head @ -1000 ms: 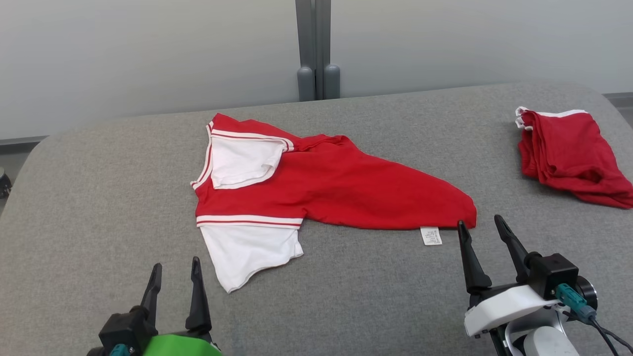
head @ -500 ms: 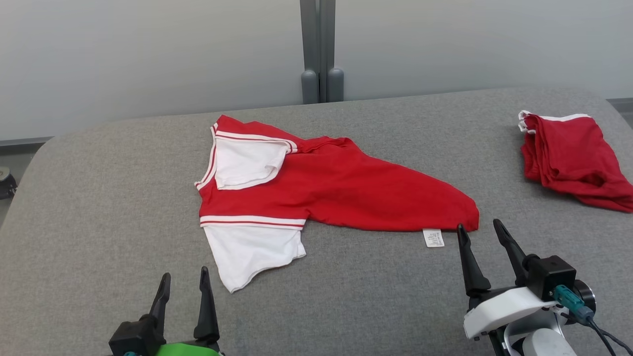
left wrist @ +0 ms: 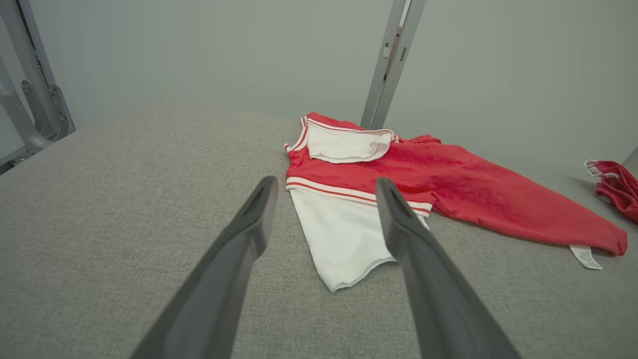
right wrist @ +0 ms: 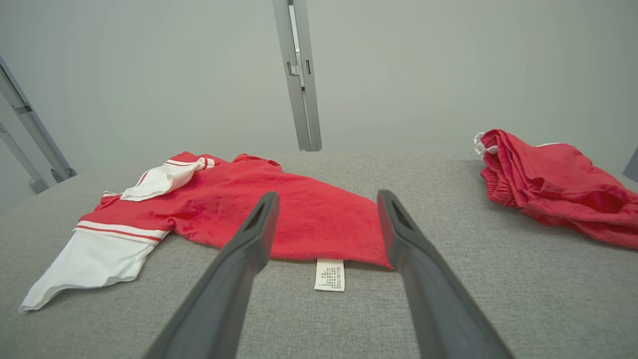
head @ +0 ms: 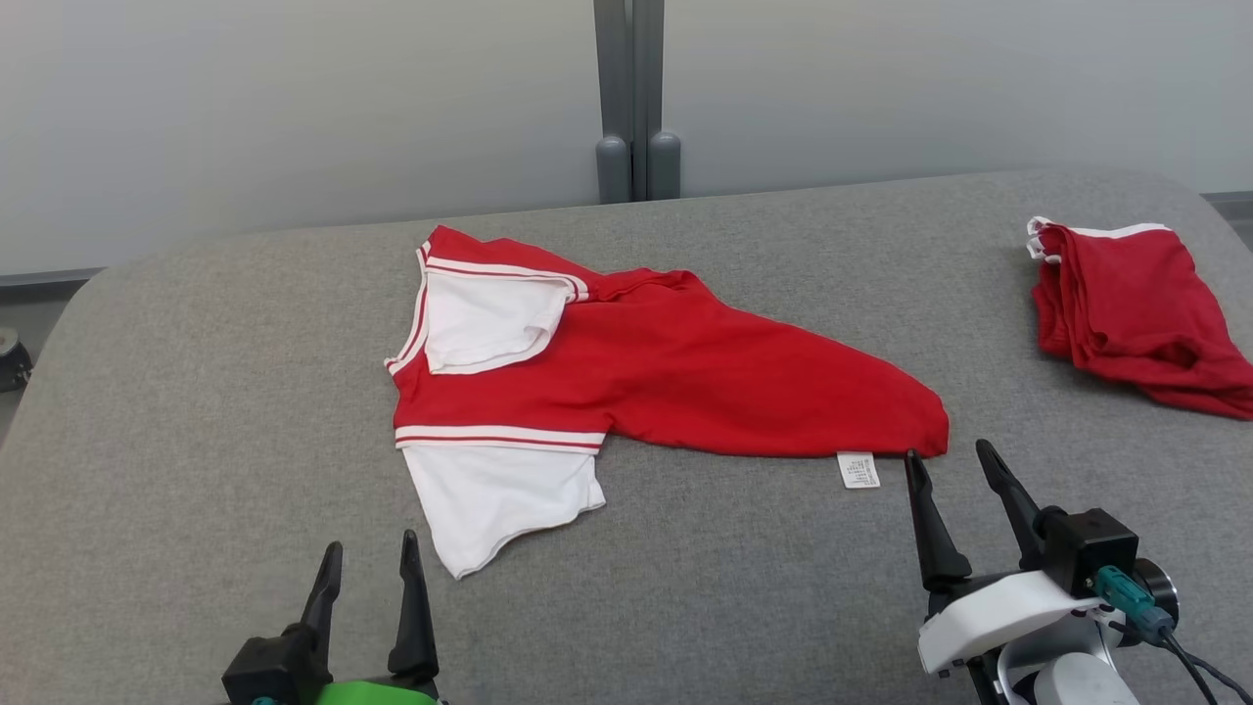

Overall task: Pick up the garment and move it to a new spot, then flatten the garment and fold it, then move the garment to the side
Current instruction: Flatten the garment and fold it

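Note:
A red shirt with white sleeves (head: pixel 675 367) lies folded in half on the grey table, sleeves to the left, hem corner and a white care label (head: pixel 858 470) to the right. In the wrist views the shirt (left wrist: pixel 448 184) (right wrist: pixel 299 209) lies just beyond the fingers. My left gripper (head: pixel 372 563) stands open at the lower left, a little short of the lower white sleeve (head: pixel 489 499), holding nothing. Near the hem corner, my right gripper (head: pixel 950 462) is open too, its fingertips just below the red edge beside the label (right wrist: pixel 329 274).
A second red garment (head: pixel 1136 313) lies folded at the table's right edge. The grey padded table (head: pixel 196 392) has rounded far corners. Behind it stand a pale wall and a grey upright post (head: pixel 631 98).
The view shifted slightly up and left early on, then held. My left gripper dropped lower in the picture. My right gripper sank slightly near the hem corner. The shirt has not moved.

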{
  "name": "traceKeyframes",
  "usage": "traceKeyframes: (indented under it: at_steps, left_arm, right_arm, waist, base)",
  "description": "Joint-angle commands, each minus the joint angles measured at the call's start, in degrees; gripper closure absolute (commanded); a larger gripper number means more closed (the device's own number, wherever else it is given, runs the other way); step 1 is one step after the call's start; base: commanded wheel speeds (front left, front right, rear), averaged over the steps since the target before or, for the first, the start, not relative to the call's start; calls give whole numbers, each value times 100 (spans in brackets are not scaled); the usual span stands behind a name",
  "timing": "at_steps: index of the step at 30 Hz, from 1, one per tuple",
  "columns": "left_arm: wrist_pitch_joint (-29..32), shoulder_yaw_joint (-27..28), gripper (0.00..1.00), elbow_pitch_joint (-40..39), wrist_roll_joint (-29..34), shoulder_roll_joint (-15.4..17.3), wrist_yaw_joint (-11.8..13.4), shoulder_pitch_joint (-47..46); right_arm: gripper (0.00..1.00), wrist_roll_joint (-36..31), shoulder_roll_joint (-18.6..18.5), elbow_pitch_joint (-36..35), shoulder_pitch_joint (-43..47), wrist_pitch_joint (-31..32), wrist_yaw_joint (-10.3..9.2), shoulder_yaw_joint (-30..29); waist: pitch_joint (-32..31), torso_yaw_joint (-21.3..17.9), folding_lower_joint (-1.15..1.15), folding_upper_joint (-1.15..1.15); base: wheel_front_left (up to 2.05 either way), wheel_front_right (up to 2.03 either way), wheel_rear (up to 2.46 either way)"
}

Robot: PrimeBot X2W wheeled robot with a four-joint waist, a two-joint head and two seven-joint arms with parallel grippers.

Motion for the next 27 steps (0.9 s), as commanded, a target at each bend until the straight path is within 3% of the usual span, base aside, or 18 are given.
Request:
traceKeyframes:
  at_steps: [1, 6, 12, 17, 27]
  left_arm:
    - [-15, -26, 0, 45, 31, -4, -19, 70]
    - [107, -163, 0, 471, 33, 19, -103, -285]
    - [709, -281, 0, 1377, -126, 12, -142, -849]
    - [1355, -315, 0, 1971, -255, 9, 55, -1305]
    - [1799, -286, 0, 2608, -537, 3, 386, -1722]
  right_arm:
    - [0, 13, -13, 15, -50, -15, -10, -13]
    - [0, 18, -13, 10, -60, -15, -10, -63]
    - [0, -25, -13, 54, -92, -15, -10, 63]
    - [0, -46, -11, 91, -142, -15, -10, 108]
    - [0, -50, -12, 103, -174, -15, -10, 100]
  waist:
    - [9, -3, 0, 0]
    - [56, 32, 0, 0]
    - [152, -36, 0, 0]
    - [276, -173, 0, 0]
    - [423, -421, 0, 0]
  base:
    - [0, 0, 0]
    - [0, 0, 0]
    - [0, 0, 0]
    - [0, 0, 0]
    - [0, 0, 0]
